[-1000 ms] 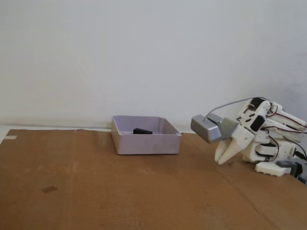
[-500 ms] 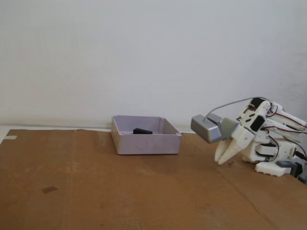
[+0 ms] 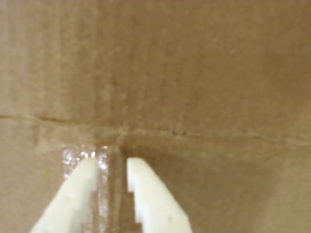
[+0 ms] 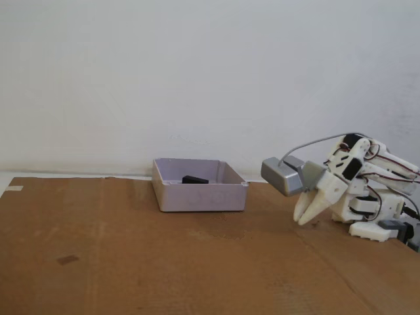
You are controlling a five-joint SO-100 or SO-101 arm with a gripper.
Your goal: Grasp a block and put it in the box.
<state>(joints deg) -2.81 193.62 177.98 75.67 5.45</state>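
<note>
Right now your hand (image 4: pixel 303 220) hangs folded low at the right of the fixed view, fingertips pointing down at the cardboard-covered worktop (image 4: pixel 131 262) and close above it. You are holding nothing: in the wrist view the two pale fingers (image 3: pixel 150 194) stand a narrow gap apart, with only bare brown cardboard and a shiny strip of tape (image 3: pixel 87 158) showing between them. A crease in the cardboard (image 3: pixel 204 136) runs across that view just beyond the fingertips.

Look to the middle of the fixed view and you find the box (image 4: pixel 200 195), a shallow pale lavender-grey tray sitting flat on the worktop near the back edge, just in front of the white wall (image 4: pixel 197 79). The block (image 4: pixel 195 179) already lies inside it, a small black piece resting toward the rear of the tray, its top showing above the near wall. Your hand is well apart from the box, off to its right, with open cardboard between them.

The grey camera housing (image 4: pixel 282 175) rides on the wrist above the fingers, a grey cable (image 4: pixel 315 141) arching from it back over the arm (image 4: pixel 367 184). The arm's white base (image 4: pixel 377 230) sits at the far right edge of the worktop. A small dark mark (image 4: pixel 66 260) shows on the cardboard toward the front left.
</note>
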